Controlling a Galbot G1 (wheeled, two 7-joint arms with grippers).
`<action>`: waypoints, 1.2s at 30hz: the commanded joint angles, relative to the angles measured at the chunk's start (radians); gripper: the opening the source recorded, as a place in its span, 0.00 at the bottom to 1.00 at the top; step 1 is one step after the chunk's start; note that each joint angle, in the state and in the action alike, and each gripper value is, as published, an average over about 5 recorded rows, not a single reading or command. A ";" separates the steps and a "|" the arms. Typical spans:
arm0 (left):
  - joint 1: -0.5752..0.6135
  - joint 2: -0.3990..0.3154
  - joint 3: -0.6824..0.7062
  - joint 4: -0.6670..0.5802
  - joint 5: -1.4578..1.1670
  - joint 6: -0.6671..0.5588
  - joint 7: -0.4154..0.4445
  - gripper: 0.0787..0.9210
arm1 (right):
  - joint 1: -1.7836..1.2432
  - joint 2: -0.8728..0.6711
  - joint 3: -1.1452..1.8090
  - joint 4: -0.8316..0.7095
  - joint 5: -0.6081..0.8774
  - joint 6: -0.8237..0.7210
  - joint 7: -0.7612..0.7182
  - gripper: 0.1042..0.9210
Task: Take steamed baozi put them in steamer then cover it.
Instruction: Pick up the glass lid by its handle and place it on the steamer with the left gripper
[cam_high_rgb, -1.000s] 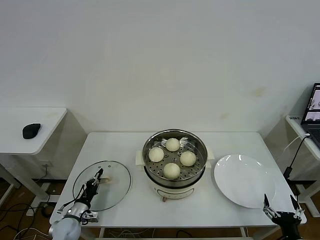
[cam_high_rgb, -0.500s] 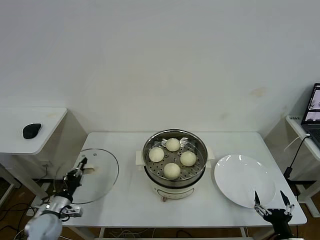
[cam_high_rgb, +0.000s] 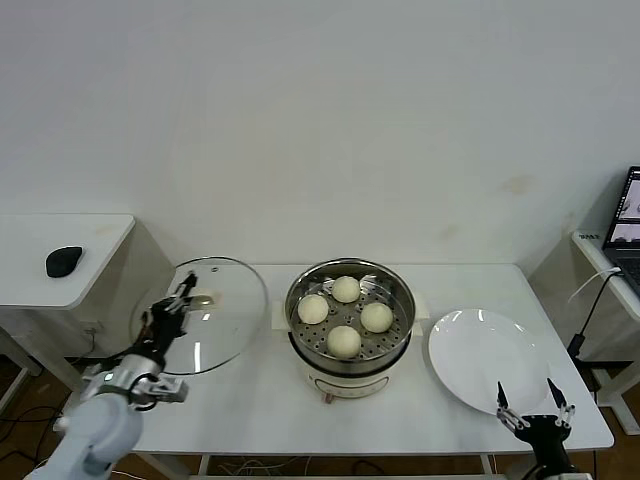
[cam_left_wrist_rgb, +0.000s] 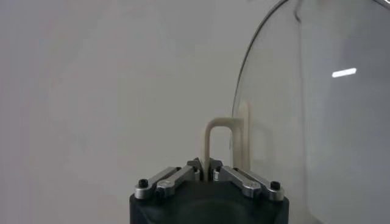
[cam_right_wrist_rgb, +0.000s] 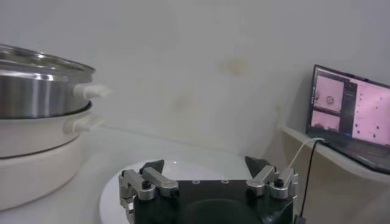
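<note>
Landmark: round shiny steel steamer (cam_high_rgb: 349, 322) on a white base, sitting mid-way along the white table (cam_high_rgb: 250, 400). Four pale cream-white steamed baozi (cam_high_rgb: 345, 315) lie on its perforated tray, uncovered. Left gripper (cam_high_rgb: 178, 301) is to the left of the steamer, jaws clamped shut on the cream rectangular handle (cam_left_wrist_rgb: 220, 141) of the round clear glass cover (cam_high_rgb: 205, 315); cover is lifted off the table and tilted, its near edge just beside the steamer's left rim, not over the pot. Right gripper (cam_high_rgb: 534, 409) is to the right of the steamer and nearer the robot, at the table's front edge, jaws spread wide, holding nothing, just beside the flat white plate (cam_high_rgb: 488, 360). Black mouse (cam_high_rgb: 63, 261) on the side table well left of the steamer.
</note>
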 joint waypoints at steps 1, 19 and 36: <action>-0.333 -0.062 0.422 -0.055 0.066 0.288 0.153 0.08 | 0.028 0.034 -0.028 -0.029 -0.115 0.010 0.013 0.88; -0.425 -0.428 0.549 0.095 0.446 0.345 0.338 0.08 | 0.056 0.037 -0.050 -0.092 -0.166 0.024 0.018 0.88; -0.431 -0.551 0.603 0.199 0.506 0.337 0.345 0.08 | 0.051 0.037 -0.058 -0.107 -0.171 0.027 0.019 0.88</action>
